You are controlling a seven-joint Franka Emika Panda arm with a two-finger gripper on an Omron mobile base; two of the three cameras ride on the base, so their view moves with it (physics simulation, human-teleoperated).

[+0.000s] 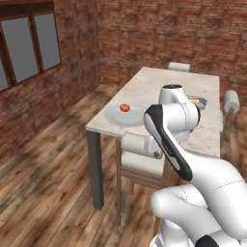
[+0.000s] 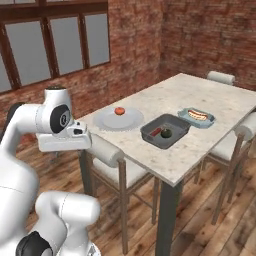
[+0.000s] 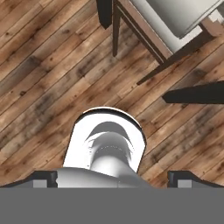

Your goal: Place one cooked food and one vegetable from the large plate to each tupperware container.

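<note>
Worktop [image 2: 210, 95]: marble slab, chairs tucked around it, wood floor below.

Arm folded back at the near edge, hand aimed at the floor; from its camera I see floorboards and a chair [image 3: 175, 17] from above. Pincer [image 3: 112, 180]: tips sit at the far sides of that view, so the jaws stand wide apart with nothing between them.

Large plate [image 2: 118, 120]: near the corner of the worktop closest to the window wall. Just the tomato [image 2: 119, 111] left on it, toward the far rim.

Dark-grey tub [image 2: 165, 131]: just beside the plate, nearer the front edge. Holds the dark green ball [image 2: 166, 133] and a dark reddish piece next to it, which I read as the skewered sausage [image 2: 156, 132]; too small to be sure. Judging by that, this tub is done.

Light-blue tub [image 2: 197, 117]: just past the grey one. Hot dog [image 2: 198, 114] lies in it, no vegetable visible.

Status, as I judge it: three of four items placed. Remaining: tomato from plate to the blue tub. Arm is well apart from the plate, so it needs to reach back over the worktop first.
</note>
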